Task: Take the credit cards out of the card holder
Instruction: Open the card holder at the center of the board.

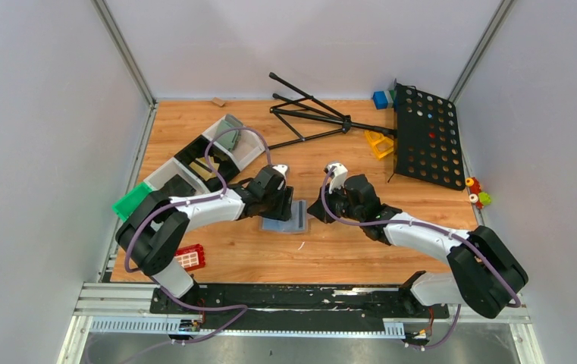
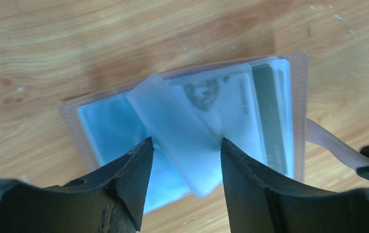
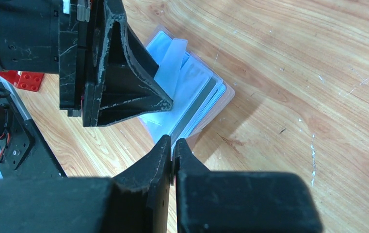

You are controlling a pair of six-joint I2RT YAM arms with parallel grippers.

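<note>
Card holder [image 2: 299, 97] lies open, the print on its cards [image 2: 221, 97] blurred.

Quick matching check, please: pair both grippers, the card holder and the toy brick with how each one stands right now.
1 left gripper
2 right gripper
3 card holder
4 toy brick

A spread open, pockets up
B red, untouched
C jaws apart astride a clear sleeve
D shut on the holder's strap

Pairs: 1-C, 2-D, 3-A, 4-B

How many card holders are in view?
2: the open card holder on the table under the left gripper, a grey-green holder in the far-left bin. Others may be hidden.
</note>
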